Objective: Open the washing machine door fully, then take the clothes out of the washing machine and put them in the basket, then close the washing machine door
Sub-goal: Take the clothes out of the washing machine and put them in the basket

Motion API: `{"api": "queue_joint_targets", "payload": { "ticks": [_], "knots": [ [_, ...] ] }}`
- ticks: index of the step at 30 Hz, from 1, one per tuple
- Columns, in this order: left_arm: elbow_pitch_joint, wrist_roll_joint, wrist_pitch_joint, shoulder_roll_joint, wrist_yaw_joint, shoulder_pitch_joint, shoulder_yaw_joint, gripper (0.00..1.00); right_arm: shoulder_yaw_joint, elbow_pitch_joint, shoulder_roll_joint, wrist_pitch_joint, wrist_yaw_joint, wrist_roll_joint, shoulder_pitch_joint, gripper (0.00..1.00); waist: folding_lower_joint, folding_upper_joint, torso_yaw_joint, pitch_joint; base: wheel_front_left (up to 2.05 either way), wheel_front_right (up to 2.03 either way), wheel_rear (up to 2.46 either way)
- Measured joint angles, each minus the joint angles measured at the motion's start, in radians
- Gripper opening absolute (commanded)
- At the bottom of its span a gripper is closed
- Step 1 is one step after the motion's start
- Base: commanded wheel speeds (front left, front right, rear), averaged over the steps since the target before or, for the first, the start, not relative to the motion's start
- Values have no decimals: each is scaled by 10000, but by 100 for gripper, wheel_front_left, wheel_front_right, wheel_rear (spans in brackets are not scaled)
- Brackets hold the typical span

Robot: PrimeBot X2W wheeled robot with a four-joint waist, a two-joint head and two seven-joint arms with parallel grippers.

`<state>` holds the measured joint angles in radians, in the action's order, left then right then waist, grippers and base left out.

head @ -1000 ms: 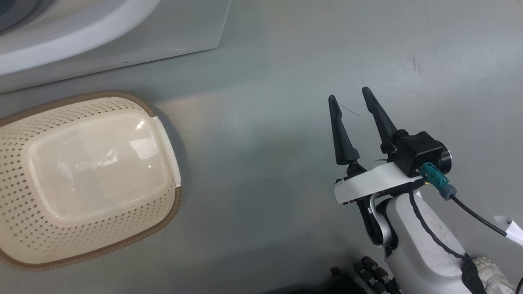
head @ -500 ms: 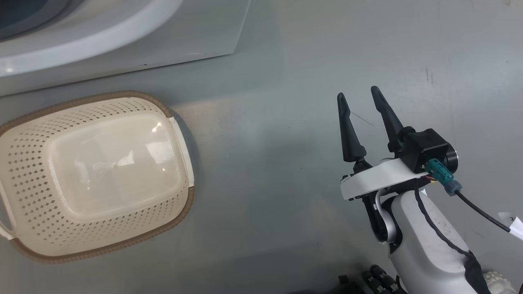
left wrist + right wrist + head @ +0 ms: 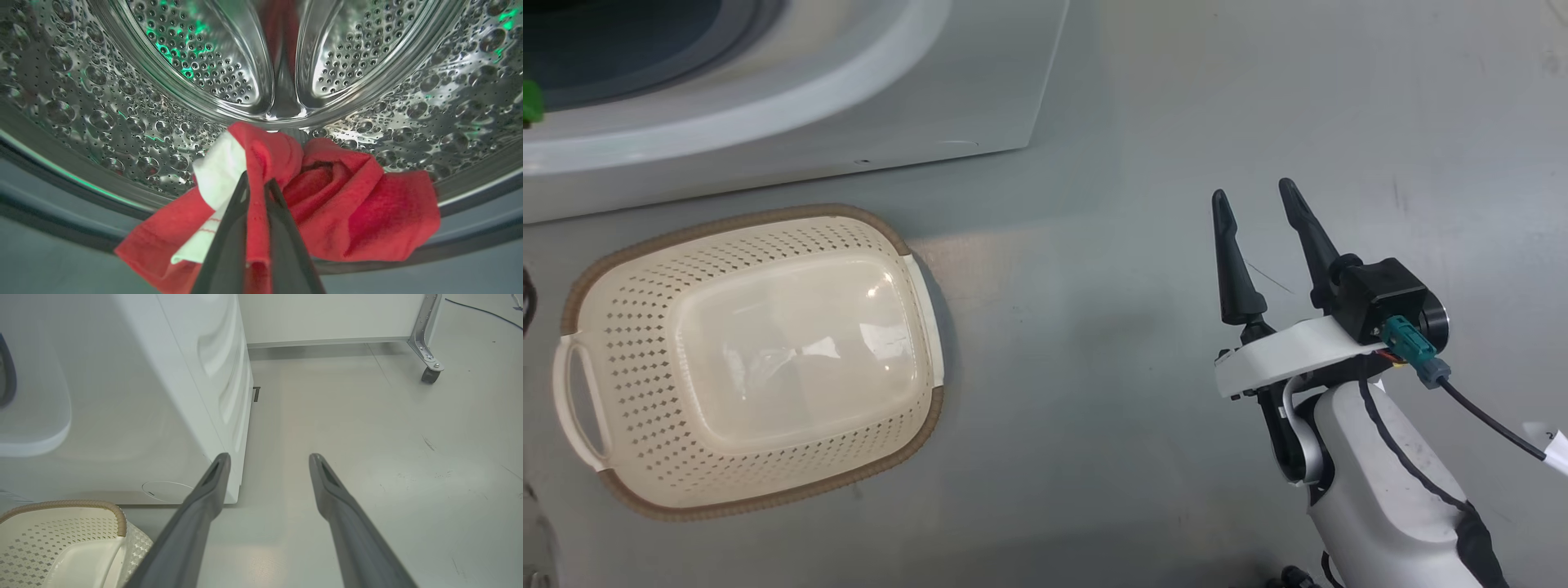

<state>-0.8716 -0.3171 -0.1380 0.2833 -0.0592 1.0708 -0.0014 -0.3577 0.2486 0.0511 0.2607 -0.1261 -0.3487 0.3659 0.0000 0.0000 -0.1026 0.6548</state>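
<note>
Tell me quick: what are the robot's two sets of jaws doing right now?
Left gripper: closed, holding the red clothes at the mouth of the drum.
Right gripper: open, holding nothing.

Bright, even light; glare inside basket (image 3: 637, 376); wrist views fisheye-warped.

Glossy grey floor (image 3: 367, 437) with scuffs, white panel (image 3: 327, 318) on a metal caster (image 3: 429, 373)
</note>
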Motion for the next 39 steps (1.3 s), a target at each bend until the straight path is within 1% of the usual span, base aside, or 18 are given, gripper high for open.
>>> {"api": "queue_joint_targets", "payload": {
  "ticks": [3,7,14,22,26,31,34,39],
  "knots": [
    [-167,-88,-288,-169,-117,-23,2,0,75,88,4,-2,0,12,0,100,0,0,130,-201,0,0,0],
    [-349,-123,-721,-194,-255,-267,-13,0,134,203,8,-2,0,59,-7,100,0,0,302,-479,0,0,0],
    [-583,-278,-1024,-627,-410,-1314,-90,0,247,405,19,-2,0,71,-103,100,0,0,600,-1004,0,0,0],
    [-558,-324,-1110,-970,-531,-2304,-232,0,240,512,35,-2,0,82,-282,100,0,0,944,-1521,0,0,0],
    [-454,-355,-1114,-1239,-583,-2925,-303,0,207,548,35,-2,0,81,-329,100,0,0,1064,-1727,0,0,0],
    [-38,-362,-1141,-1478,-610,-3762,-460,0,140,639,40,-2,0,59,-502,100,0,0,1190,-1961,0,0,0],
    [201,-328,-1141,-1503,-612,-4141,-665,0,105,642,38,-2,0,54,-502,100,0,0,1215,-2011,0,0,0],
    [349,-322,-1141,-1760,-621,-4831,-782,0,50,675,42,-2,0,31,-502,100,0,0,1213,-2060,0,0,0]
  ]
}}
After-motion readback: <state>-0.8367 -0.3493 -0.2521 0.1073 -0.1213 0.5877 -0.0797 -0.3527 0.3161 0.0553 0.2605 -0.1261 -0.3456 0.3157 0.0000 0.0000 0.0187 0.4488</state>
